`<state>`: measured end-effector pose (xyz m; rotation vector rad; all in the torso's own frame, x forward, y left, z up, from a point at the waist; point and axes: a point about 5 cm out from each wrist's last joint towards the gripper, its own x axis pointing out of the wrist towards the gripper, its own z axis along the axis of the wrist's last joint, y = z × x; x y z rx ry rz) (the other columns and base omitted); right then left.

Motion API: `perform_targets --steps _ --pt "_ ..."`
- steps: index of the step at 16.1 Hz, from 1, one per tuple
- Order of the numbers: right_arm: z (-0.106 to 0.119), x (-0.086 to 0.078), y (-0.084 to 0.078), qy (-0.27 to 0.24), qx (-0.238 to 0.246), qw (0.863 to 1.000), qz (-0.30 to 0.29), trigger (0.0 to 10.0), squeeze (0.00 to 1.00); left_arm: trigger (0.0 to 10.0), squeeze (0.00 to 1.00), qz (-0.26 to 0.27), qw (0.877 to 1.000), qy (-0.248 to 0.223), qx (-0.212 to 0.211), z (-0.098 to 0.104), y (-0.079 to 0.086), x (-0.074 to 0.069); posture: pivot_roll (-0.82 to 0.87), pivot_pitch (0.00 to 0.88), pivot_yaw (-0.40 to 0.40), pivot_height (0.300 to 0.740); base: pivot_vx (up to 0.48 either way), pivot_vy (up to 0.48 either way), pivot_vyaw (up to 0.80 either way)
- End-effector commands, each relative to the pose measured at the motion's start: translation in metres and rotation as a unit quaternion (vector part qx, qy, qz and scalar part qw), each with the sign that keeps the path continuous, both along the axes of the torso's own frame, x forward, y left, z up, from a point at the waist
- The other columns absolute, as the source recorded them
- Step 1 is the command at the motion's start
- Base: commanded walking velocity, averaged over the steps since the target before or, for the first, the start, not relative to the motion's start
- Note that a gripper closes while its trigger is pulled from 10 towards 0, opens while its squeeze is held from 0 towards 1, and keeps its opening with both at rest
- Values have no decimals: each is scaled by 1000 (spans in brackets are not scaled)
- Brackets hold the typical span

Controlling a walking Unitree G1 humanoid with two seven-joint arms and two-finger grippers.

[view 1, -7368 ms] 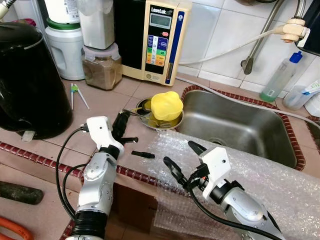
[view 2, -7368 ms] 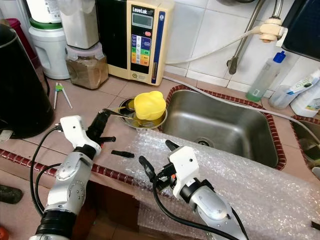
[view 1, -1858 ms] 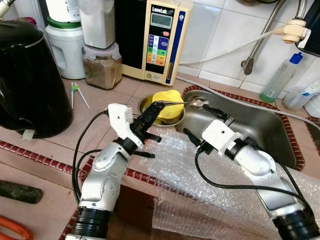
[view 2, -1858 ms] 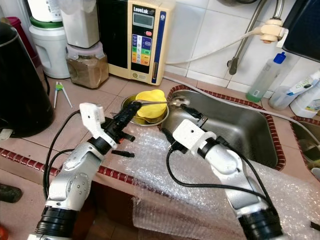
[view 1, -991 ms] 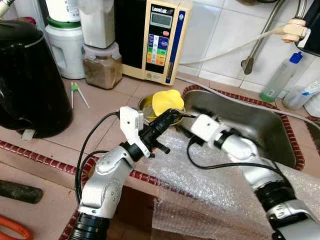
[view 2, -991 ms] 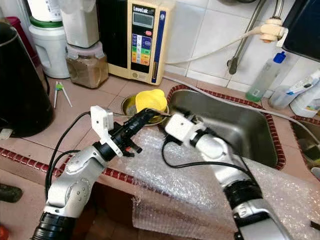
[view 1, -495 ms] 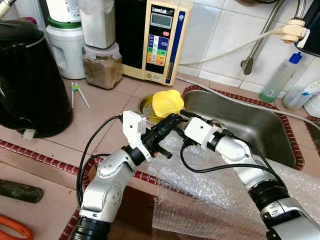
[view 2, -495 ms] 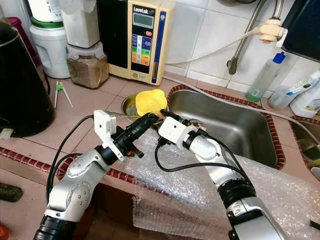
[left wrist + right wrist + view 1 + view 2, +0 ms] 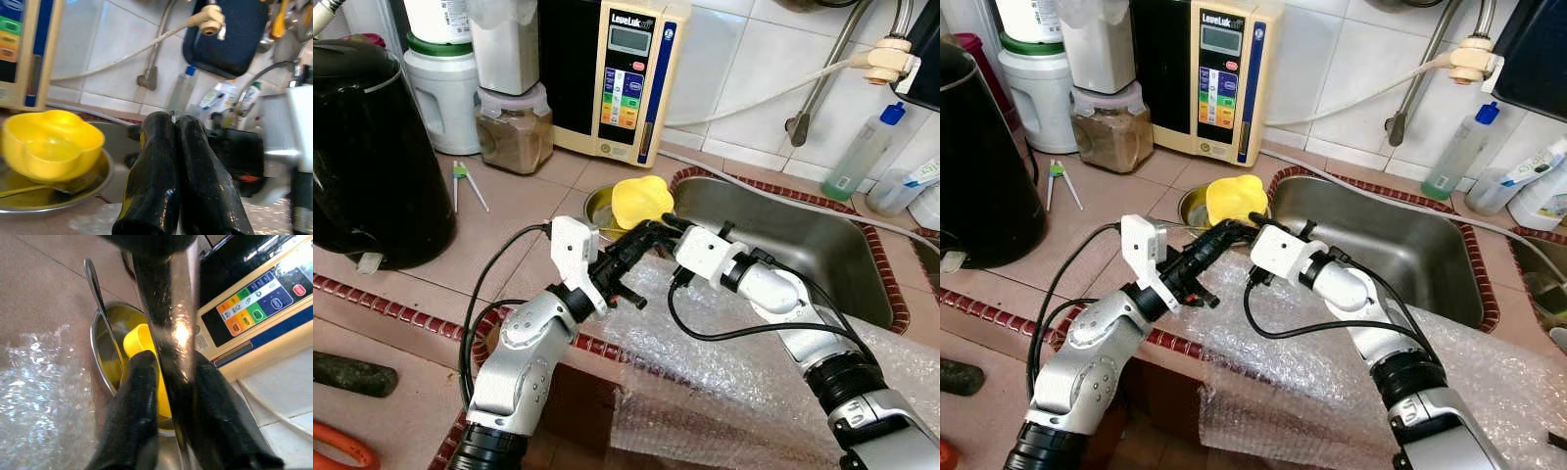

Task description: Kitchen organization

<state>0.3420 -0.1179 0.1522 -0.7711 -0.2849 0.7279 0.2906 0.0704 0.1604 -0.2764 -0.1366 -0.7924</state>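
Step in hand, as judged: a handover, or a joint reach, at the dish (image 9: 595, 207) on the counter beside the sink (image 9: 822, 279).

Your left gripper (image 9: 646, 233) stood over the near rim of the dish, fingers (image 9: 156, 161) pressed together. A thin glint showed at their tips; they held a metal utensil.

Your right gripper (image 9: 663, 222) met it tip to tip from the sink side. Its fingers (image 9: 139, 396) stood apart on either side of a glossy dark bar, the metal utensil held out by the left fingers. Contact could not be confirmed.

The yellow bowl (image 9: 641, 201) sat in the dish, with a spoon (image 9: 100, 298) lying in the dish beside it. Bubble wrap (image 9: 754, 362) covered the counter edge below both arms.

Next move, as judged: you needed to close the right gripper on the utensil, then let go with the left.
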Motion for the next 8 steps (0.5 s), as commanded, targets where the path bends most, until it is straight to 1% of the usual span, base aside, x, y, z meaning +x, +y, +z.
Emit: perform_targets --steps 1,3,4,5,6,8 --pt "3 0 -6 -7 3 1000 -12 0 0 0 0 1 1000 -12 6 4 -3 2 168 0 -87 740 0 0 0" --pt "5 -1 -9 -12 8 1000 -20 0 0 0 0 0 1000 -15 12 4 -4 2 167 0 -86 740 0 0 0" --pt "5 -1 -11 -13 10 1000 -24 0 0 0 0 6 1000 -17 13 3 -3 2 166 0 -85 740 0 0 0" --pt "6 -3 -13 -15 10 999 -28 0 0 0 0 28 999 -15 14 2 0 4 165 0 -85 740 0 0 0" --pt "4 -5 -15 -15 9 999 -30 0 0 0 0 38 999 -16 14 2 1 7 164 0 -85 740 0 0 0" --pt "3 -5 -18 -15 4 999 -36 0 0 0 0 40 999 -18 17 2 2 8 165 0 -86 740 0 0 0"
